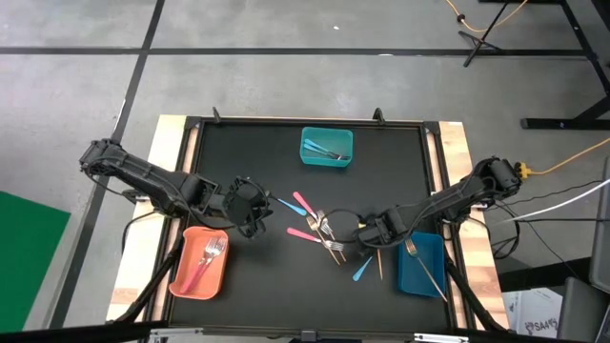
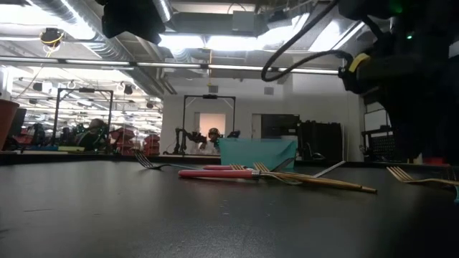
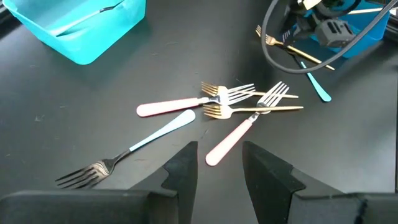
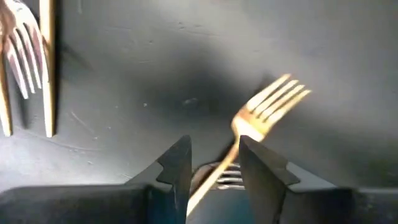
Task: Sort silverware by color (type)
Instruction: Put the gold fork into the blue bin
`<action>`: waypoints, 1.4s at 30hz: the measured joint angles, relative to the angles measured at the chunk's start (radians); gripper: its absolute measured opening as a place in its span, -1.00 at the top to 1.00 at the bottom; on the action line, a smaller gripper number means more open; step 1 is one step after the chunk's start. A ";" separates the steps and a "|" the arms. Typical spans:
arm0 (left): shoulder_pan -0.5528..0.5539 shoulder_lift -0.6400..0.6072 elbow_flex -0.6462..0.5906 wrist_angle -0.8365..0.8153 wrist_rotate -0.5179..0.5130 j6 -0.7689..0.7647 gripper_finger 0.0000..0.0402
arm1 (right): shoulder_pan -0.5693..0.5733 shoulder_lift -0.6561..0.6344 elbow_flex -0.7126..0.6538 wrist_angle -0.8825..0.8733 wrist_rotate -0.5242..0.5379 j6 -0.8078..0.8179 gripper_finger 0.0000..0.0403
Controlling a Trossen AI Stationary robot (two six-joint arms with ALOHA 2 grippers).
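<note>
Black tabletop (image 1: pixel 257 286), forks (image 3: pixel 217 106) scattered; grey floor (image 1: pixel 286 86) around.

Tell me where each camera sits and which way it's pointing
High: overhead, straight down on table, both arms.
Low: table height, level across; teal bin also in high view.
Left wrist: behind open left end effector, facing pink forks.
Right wrist: behind right end effector, a gold fork between its fingers.

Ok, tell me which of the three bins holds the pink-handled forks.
The orange bin below the left gripper; it holds pink forks. The teal bin and the blue bin hold none.
</note>
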 joint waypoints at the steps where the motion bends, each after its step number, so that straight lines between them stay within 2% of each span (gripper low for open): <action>1: 0.000 0.000 0.000 0.000 0.000 0.000 0.41 | 0.000 0.000 -0.009 0.017 -0.008 0.000 0.41; 11: 0.000 0.000 0.000 0.000 -0.001 0.000 0.41 | 0.000 0.000 -0.062 0.057 -0.073 0.049 0.41; 24: 0.000 0.000 0.000 0.000 -0.001 0.000 0.41 | 0.000 0.000 -0.062 0.058 -0.065 0.048 0.41; 42: 0.000 0.000 0.000 0.000 -0.001 0.000 0.41 | -0.002 0.075 -0.059 0.077 -0.079 0.044 0.41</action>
